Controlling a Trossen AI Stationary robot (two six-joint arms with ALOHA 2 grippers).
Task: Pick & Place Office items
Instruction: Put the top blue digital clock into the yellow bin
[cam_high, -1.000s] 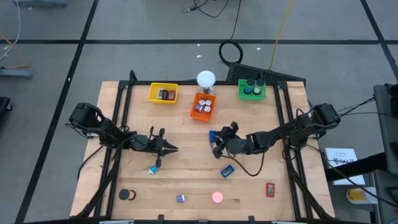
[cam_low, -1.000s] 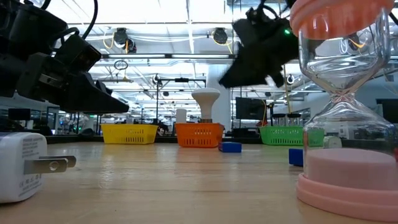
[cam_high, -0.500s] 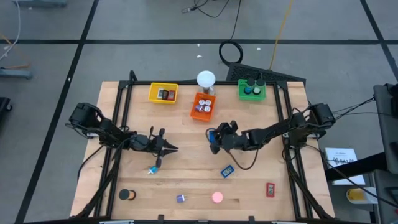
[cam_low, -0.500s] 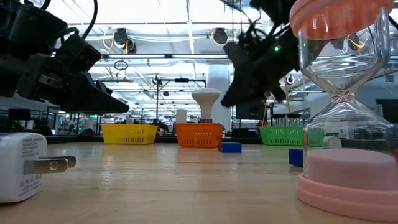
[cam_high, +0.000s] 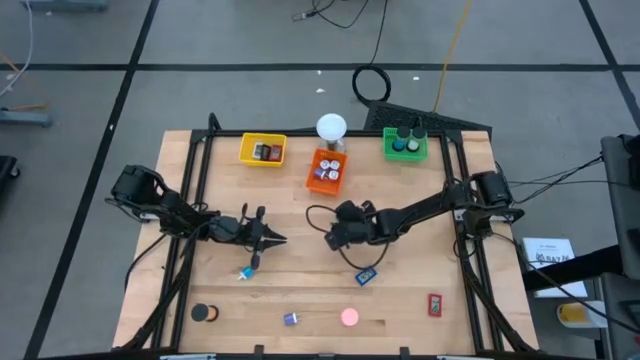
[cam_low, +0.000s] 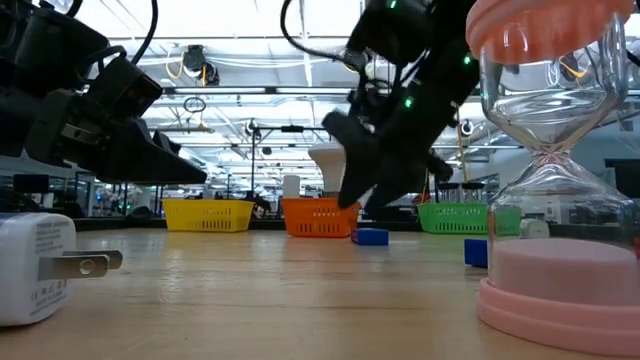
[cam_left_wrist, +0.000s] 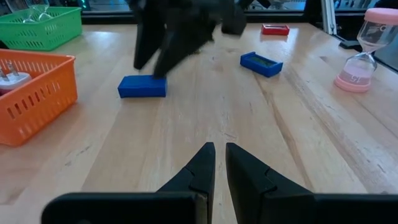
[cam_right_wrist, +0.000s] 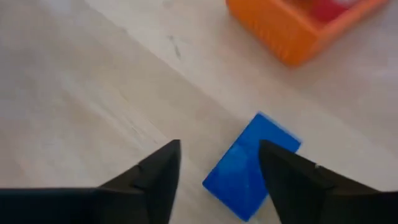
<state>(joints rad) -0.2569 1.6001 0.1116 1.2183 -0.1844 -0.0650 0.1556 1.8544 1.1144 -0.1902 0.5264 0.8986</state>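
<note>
Hovering low over the middle of the table, the right gripper (cam_right_wrist: 214, 180) is standing with its fingers parted and nothing between them, the blue block (cam_right_wrist: 252, 165) lying flat on the wood just ahead of the fingertips and a little off to one side of the gap. A second ago this arm was sitting farther toward its own side of the table; it has been sweeping across toward the centre and dropping lower, so that in the high view the right gripper (cam_high: 338, 232) is now covering the spot where the block was showing, and in the low view it is hanging close above the blue block (cam_low: 371, 237), which has not moved. That is looking like the approach for a pick: the fingers are open and nearly lined up, but the grasp is not yet made, and a small shift sideways seems needed before closing. The orange tray (cam_high: 326, 171), just beyond the block, is probably the nearest drop point. The left gripper (cam_high: 262, 237) is waiting well apart on its own side, its fingers (cam_left_wrist: 198, 171) nearly together and empty, unchanged. A second blue block (cam_high: 366, 275), a red block (cam_high: 435, 304) and a pink hourglass (cam_high: 349, 318) are still lying loose nearer the front edge.
</note>
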